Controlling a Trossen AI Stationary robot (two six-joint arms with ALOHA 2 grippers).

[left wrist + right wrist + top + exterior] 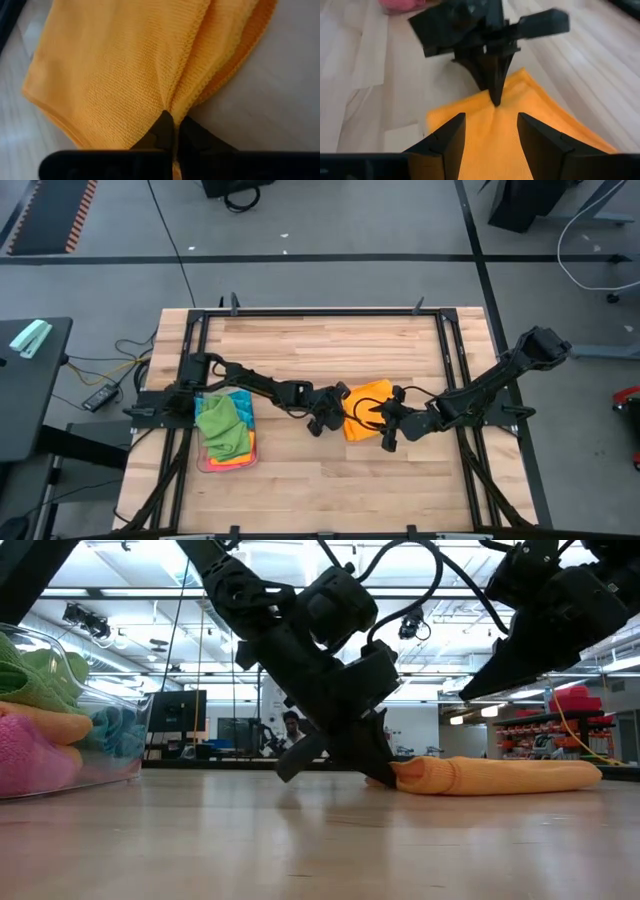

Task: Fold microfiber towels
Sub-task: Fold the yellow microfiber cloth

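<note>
An orange microfiber towel (368, 405) lies on the wooden table near its middle, with doubled layers showing along one side (235, 55). My left gripper (173, 131) is shut on the towel's left edge, its tips down at the table (385, 775). My right gripper (490, 137) stands open over the towel's right part, above the cloth (500, 776) and touching nothing. Green (218, 420), blue, orange and pink towels lie heaped in a clear plastic tray (205, 465) at the left. My left gripper pinches the orange towel's left edge (172, 111) between its two fingertips. The fingers come slanting down from the table's left. The cloth gathers into a raised ridge (187, 75) running away from the pinch. The rest of the towel lies on the table.
The clear tray (100, 755) of towels stands at the table's left, close behind my left arm. A black metal frame (320, 313) runs around the table. Bare wood shows along the far and near sides. A person (292, 725) shows in the room beyond.
</note>
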